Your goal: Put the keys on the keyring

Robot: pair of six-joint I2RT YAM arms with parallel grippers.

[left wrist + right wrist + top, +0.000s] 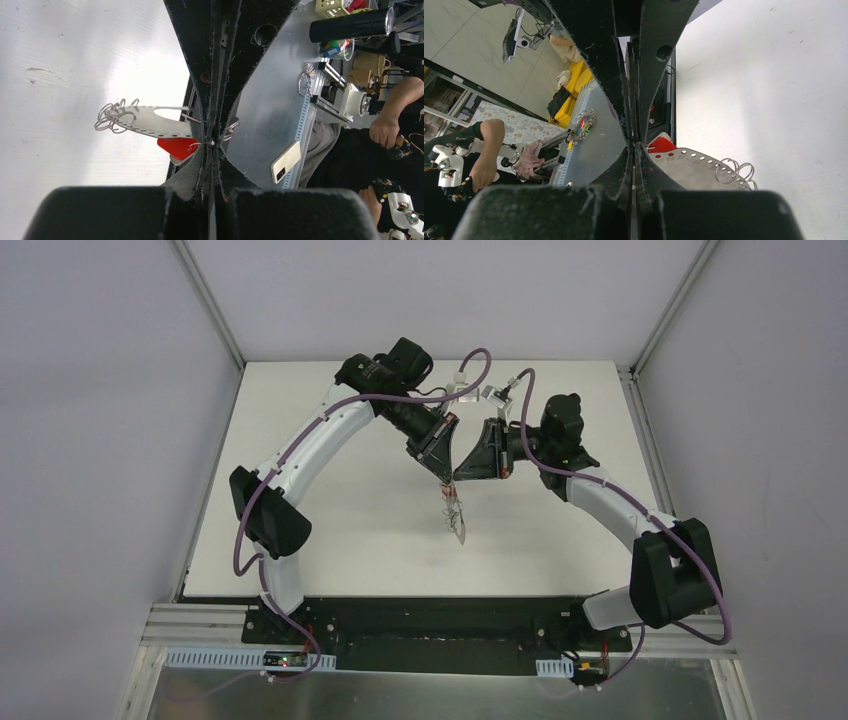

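Both grippers meet tip to tip above the middle of the white table. My left gripper (446, 473) (214, 148) is shut on one end of the keyring (455, 515) (150, 123), a thin grey band with a row of holes, which hangs off the table. Silver wire loops (113, 118) (735, 171) sit at its far end. A key with a red plastic head (177, 147) (661, 145) hangs against the band by the fingertips, on a thin wire. My right gripper (460, 476) (633, 148) is shut, right against the band; what its pads pinch is hidden.
Grey walls enclose the table (330, 500) on three sides. Past its near edge lies a metal bench with a pale phone (286, 161) on it. A person's hand (384, 131) and assorted clutter are beyond that.
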